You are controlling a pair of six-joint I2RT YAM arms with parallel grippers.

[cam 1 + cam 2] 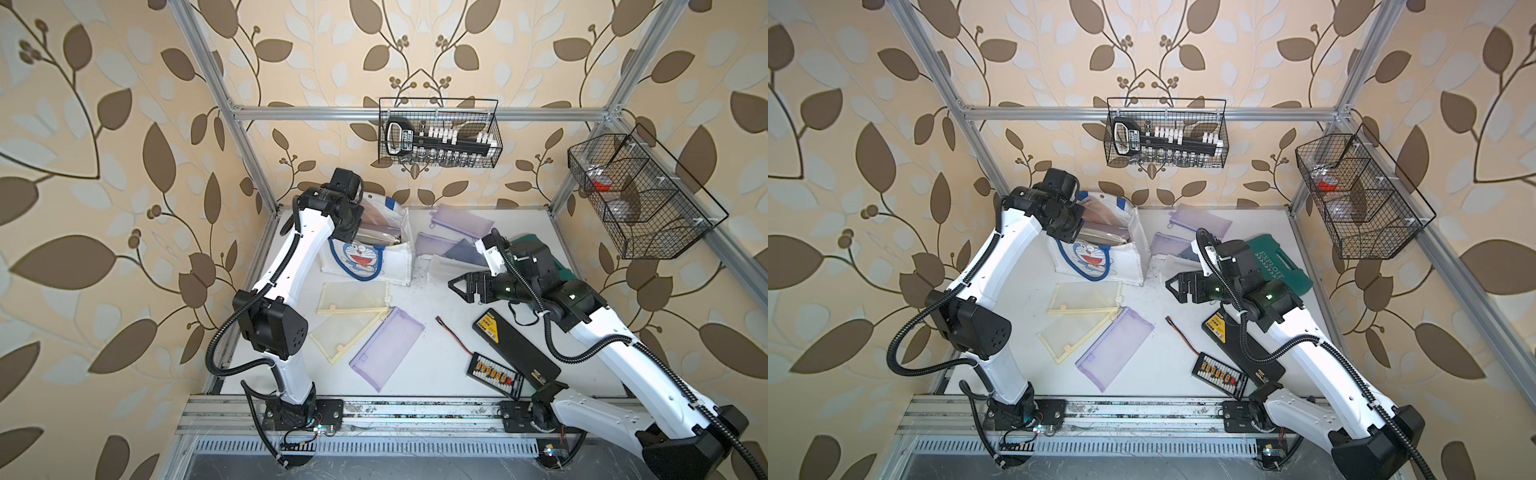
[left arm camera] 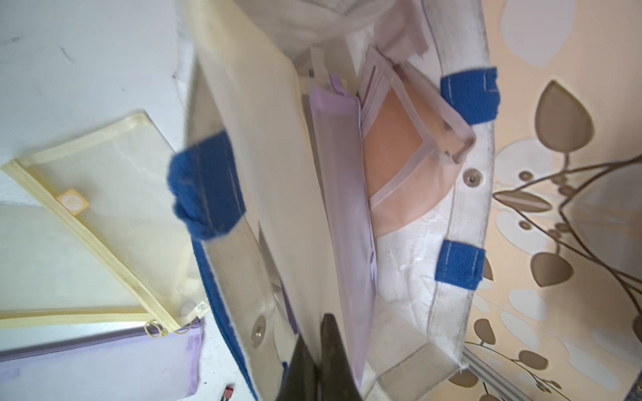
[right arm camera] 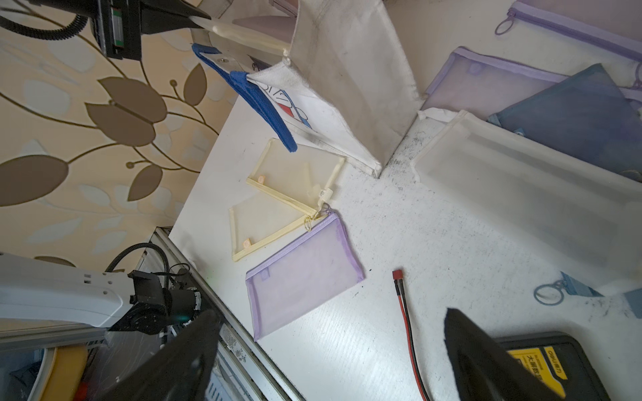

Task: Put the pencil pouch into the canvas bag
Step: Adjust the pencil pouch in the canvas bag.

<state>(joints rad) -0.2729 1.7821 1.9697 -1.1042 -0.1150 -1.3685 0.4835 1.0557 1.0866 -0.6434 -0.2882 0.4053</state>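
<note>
Top views: white boxy canvas bag with blue handles stands back-left on the white table; right claw spread, empty, well apart. Left wrist: left claw pinching pale-yellow mesh pencil pouch by 1 edge, inside the bag mouth beside a lilac pouch. Right wrist: same pinch visible. Looks light, floppy; I'd grip the zip seam.

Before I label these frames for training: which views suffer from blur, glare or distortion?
Left wrist view: the blue handle near the lens is smeared. Right wrist view: table sharp, right gripper blurred at its fingers. Both top views: wide-angle stretch toward the edges, sheen inside the canvas bag.
</note>
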